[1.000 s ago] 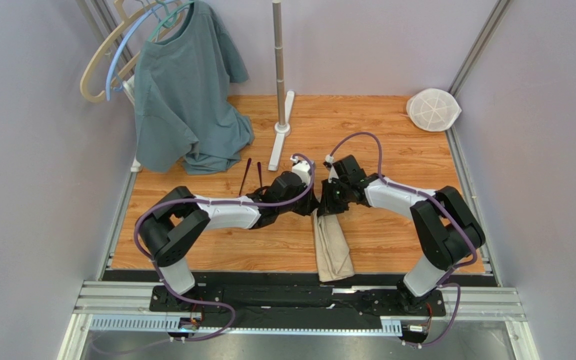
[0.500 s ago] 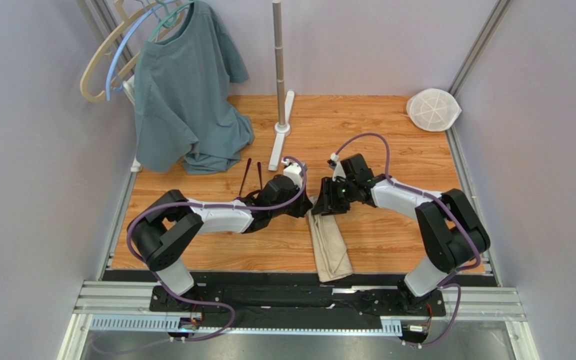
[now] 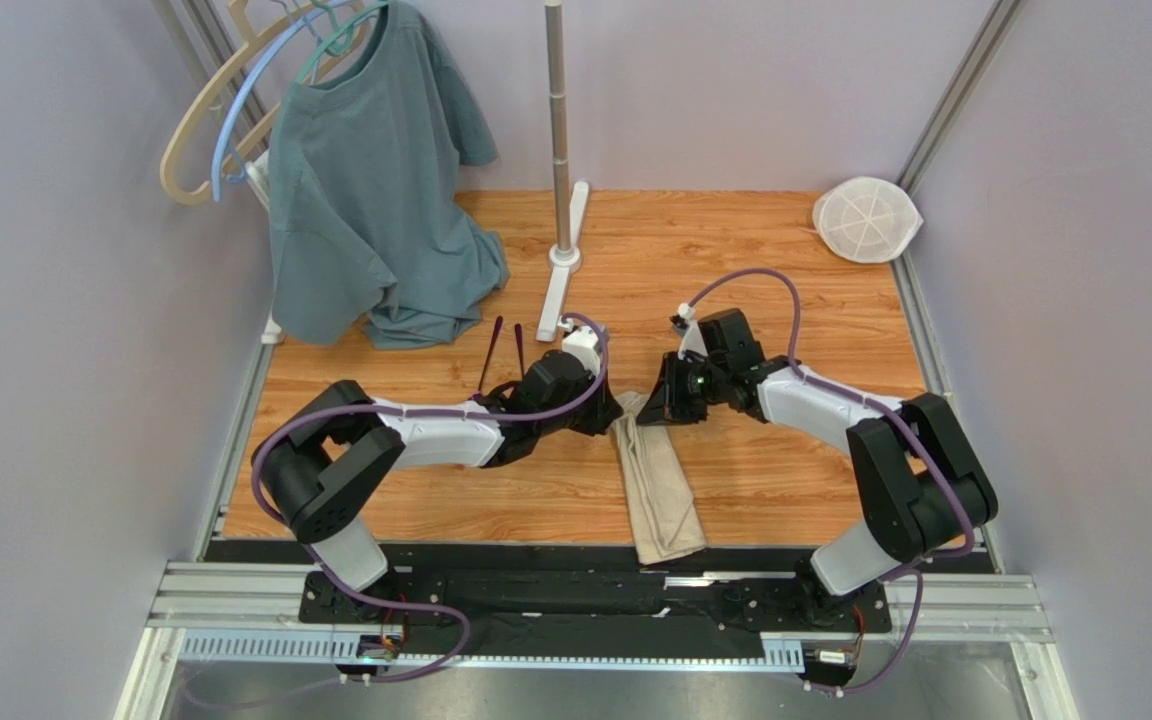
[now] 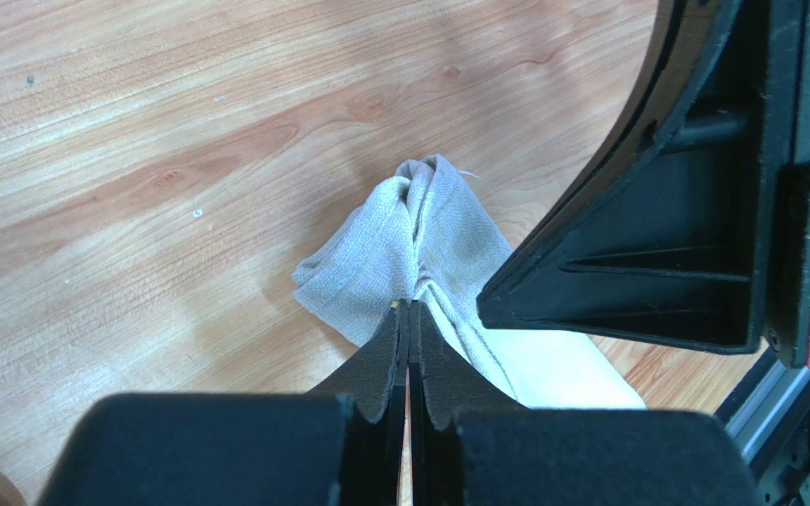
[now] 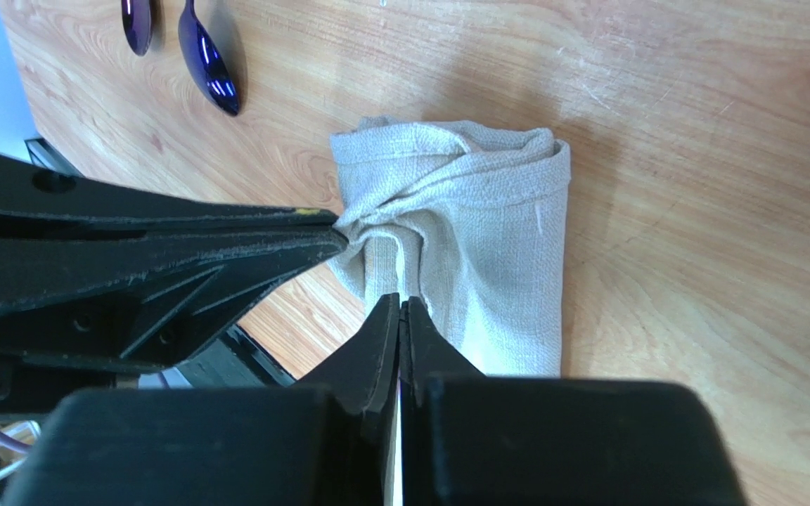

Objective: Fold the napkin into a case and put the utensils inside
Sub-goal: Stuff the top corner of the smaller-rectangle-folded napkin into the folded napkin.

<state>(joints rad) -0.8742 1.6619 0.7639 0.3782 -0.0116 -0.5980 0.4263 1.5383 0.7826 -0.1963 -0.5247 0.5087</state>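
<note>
The napkin (image 3: 660, 488) lies on the wooden table (image 3: 778, 255) between the two arms, folded into a narrow oblong strip. Its near end reaches the near table edge and its far end is bunched and lifted slightly.

The left fingers (image 4: 399, 327) are pressed together on the far end of the napkin (image 4: 420, 237). The cloth gathers into twisted pleats exactly at their tips, so we read this as a pinch grip. From the right wrist view, the left fingers (image 5: 272, 248) meet the far left corner of the napkin (image 5: 483, 242).

The right fingers (image 5: 393, 327) are also closed, with no gap between them. Their tips are over the top layer of the cloth, just behind the bunched end. We cannot tell whether any cloth is caught between them.

Two spoons (image 5: 209, 58) with purple bowls lie side by side on the bare table, left of the napkin and apart from it. In the top view their dark handles (image 3: 492, 353) point toward the far side, beside the left arm.

A grey-green T-shirt (image 3: 364, 180) hangs at the far left corner. A white mesh disc (image 3: 865, 218) lies at the far right corner.
</note>
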